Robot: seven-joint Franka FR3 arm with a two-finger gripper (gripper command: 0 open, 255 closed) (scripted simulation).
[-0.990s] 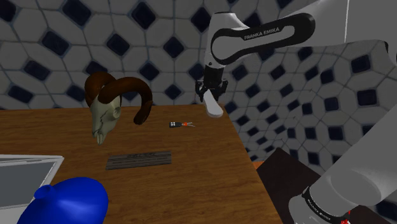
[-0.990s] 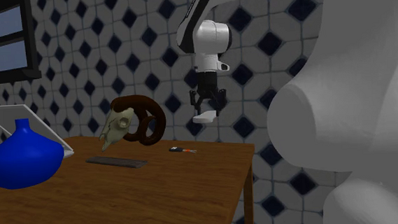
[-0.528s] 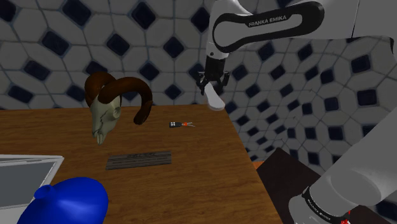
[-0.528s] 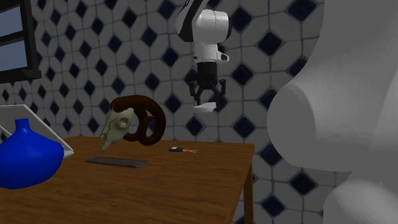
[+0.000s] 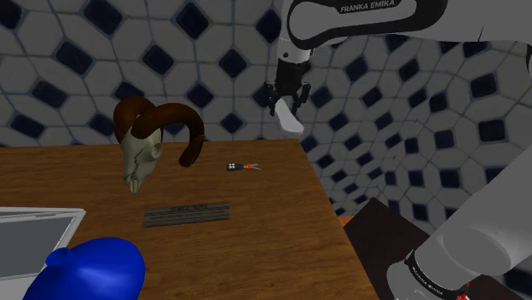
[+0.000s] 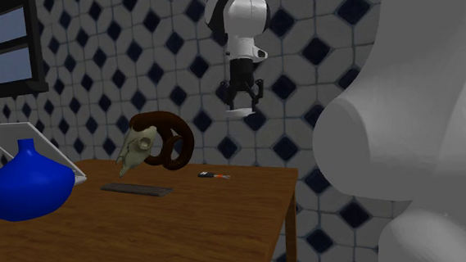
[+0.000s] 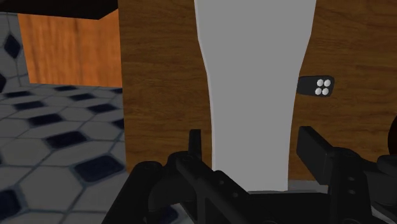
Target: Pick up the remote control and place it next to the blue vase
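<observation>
I've raised the arm (image 5: 375, 21) since a second ago; black fingers (image 7: 312, 147) clamp the pale slab-shaped remote control (image 5: 289, 120) high above the wooden surface (image 5: 256, 222), clear for carrying to the round blue vase (image 5: 85, 268).

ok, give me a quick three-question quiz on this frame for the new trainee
1. True or false: the remote control is resting on the table.
2. Which thing lies closest to the blue vase? A: the horned skull. B: the white laptop-like thing. C: the small dark device with four dots.
3. Fill in: the gripper is ___ on the remote control.

Key: 1 false, it hangs in the gripper, well above the table. 2 B. 3 shut.
</observation>
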